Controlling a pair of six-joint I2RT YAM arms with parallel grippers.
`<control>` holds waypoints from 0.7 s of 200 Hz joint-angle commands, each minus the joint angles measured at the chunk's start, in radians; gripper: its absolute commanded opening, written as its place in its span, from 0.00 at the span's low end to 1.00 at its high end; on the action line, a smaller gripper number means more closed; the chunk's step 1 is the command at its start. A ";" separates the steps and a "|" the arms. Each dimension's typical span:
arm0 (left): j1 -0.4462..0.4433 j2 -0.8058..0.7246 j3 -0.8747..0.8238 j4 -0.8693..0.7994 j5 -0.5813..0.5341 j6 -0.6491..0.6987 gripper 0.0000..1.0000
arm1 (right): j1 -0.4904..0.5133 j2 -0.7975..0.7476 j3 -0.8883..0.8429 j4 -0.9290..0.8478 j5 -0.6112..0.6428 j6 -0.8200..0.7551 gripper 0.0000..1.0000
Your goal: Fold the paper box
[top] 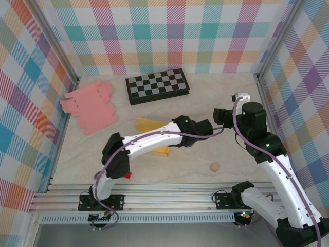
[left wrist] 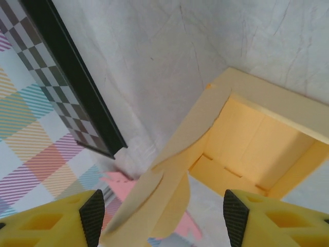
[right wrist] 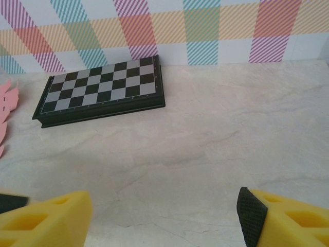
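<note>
Paper box (left wrist: 257, 128): yellow, half-formed, tray walls up, one loose flap curling.
Risks: likely spring-back of the unheld flap; possible creasing off the score line if pinched on the curl; possible shoving of so light a box by the forearm above it.
Position: centre of the top frame, under the left arm; right half of the left wrist frame, flap running to lower centre between the parted jaws of the left gripper (left wrist: 163, 218), apparently clear of both pads.
Right gripper (right wrist: 164, 216): jaws spread, nothing held.

Paper box (top: 147, 124), centre: yellow-orange. Flat card sheets (top: 90, 105), upper left: pink. Chessboard (top: 157, 86), upper centre: black-and-grey checks, black rim. Walls (top: 205, 31): pastel plaid. Table (top: 216, 92): cream, marbled.
</note>
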 commanded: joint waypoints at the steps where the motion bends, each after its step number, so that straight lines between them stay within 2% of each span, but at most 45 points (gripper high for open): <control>1: 0.036 -0.183 -0.064 0.093 0.143 -0.066 0.65 | -0.008 0.004 0.062 -0.020 0.042 -0.017 0.76; 38: 0.120 -0.391 -0.249 0.241 0.274 -0.136 0.65 | -0.009 0.031 0.092 -0.042 0.045 -0.004 0.76; 63: 0.231 -0.514 -0.341 0.324 0.386 -0.259 0.63 | -0.009 0.048 0.087 -0.031 0.003 0.016 0.75; 101: 0.522 -0.701 -0.543 0.500 0.597 -0.572 0.64 | -0.007 0.118 0.049 0.014 -0.170 0.047 0.73; 113: 0.623 -0.721 -0.590 0.528 0.662 -0.697 0.64 | -0.005 0.144 0.025 0.039 -0.221 0.064 0.71; 140: 0.829 -0.716 -0.684 0.620 0.900 -0.959 0.67 | 0.016 0.235 -0.013 0.066 -0.298 0.115 0.70</control>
